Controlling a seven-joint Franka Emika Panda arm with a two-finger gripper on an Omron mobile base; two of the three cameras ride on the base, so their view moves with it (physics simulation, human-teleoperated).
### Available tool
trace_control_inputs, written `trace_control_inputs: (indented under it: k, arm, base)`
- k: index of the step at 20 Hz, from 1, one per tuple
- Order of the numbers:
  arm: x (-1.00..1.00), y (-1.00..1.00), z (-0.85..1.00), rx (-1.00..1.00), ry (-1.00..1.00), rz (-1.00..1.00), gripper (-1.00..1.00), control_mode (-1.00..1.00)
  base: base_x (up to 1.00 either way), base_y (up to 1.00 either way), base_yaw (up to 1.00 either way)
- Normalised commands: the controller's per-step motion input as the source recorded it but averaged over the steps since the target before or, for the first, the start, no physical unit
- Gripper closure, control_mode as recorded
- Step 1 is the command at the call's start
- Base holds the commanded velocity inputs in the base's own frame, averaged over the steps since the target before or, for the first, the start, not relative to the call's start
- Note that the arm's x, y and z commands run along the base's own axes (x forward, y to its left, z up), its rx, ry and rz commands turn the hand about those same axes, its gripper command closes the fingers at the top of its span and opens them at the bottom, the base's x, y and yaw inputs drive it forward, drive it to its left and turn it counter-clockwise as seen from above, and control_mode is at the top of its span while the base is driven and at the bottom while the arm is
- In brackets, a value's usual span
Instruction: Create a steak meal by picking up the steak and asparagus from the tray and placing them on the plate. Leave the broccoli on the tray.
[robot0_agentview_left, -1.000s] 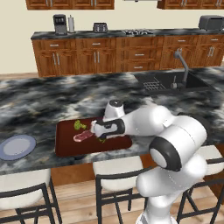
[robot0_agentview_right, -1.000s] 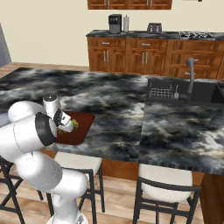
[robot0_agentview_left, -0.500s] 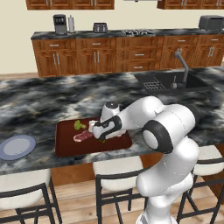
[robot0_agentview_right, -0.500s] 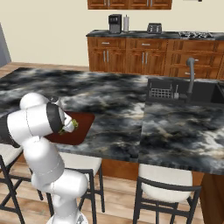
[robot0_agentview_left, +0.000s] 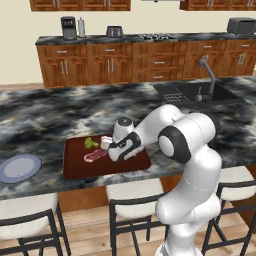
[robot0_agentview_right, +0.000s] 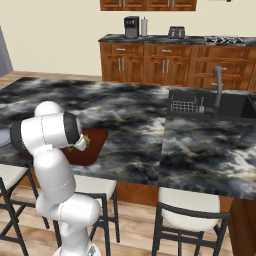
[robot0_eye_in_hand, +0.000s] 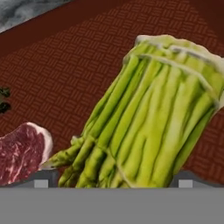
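The asparagus (robot0_eye_in_hand: 153, 118) is seen close up from the hand, lying on the tray (robot0_agentview_left: 80, 167) between the wide-spread tips of the end effector (robot0_agentview_left: 113, 150), steak (robot0_eye_in_hand: 19, 151) just beside. The plate (robot0_agentview_left: 19, 167) is shown from the left base, on the counter well apart from the tray's left edge.

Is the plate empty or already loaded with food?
Empty. The plate shows a bare blue-grey face on the counter, while the steak and broccoli lie on the tray.

One tray (robot0_agentview_left: 80, 167), one plate (robot0_agentview_left: 19, 167), one steak (robot0_agentview_left: 94, 156), one broccoli floret (robot0_agentview_left: 90, 143), one asparagus bundle (robot0_eye_in_hand: 153, 118).
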Motion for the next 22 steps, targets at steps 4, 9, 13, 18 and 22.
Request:
trace_control_inputs:
  k: [4, 9, 13, 18, 22]
  arm:
    - [0.05, 0.09, -0.52, 0.0, -0.08, -0.06, 1.0, -1.0]
    - [0.01, 0.01, -0.18, 0.0, -0.03, 0.0, 1.0, -1.0]
    - [-0.45, 0.05, 0.3, 0.0, 0.0, 0.01, 1.0, -1.0]
    - [-0.55, 0.19, 0.71, 0.02, -0.01, 0.01, 1.0, -1.0]
    - [-0.29, 0.15, 1.0, 0.22, -0.02, 0.06, 1.0, -1.0]
  base:
    - [0.0, 0.0, 0.0]
    - [0.0, 0.0, 0.0]
    - [0.0, 0.0, 0.0]
    - [0.0, 0.0, 0.0]
    - [0.0, 0.0, 0.0]
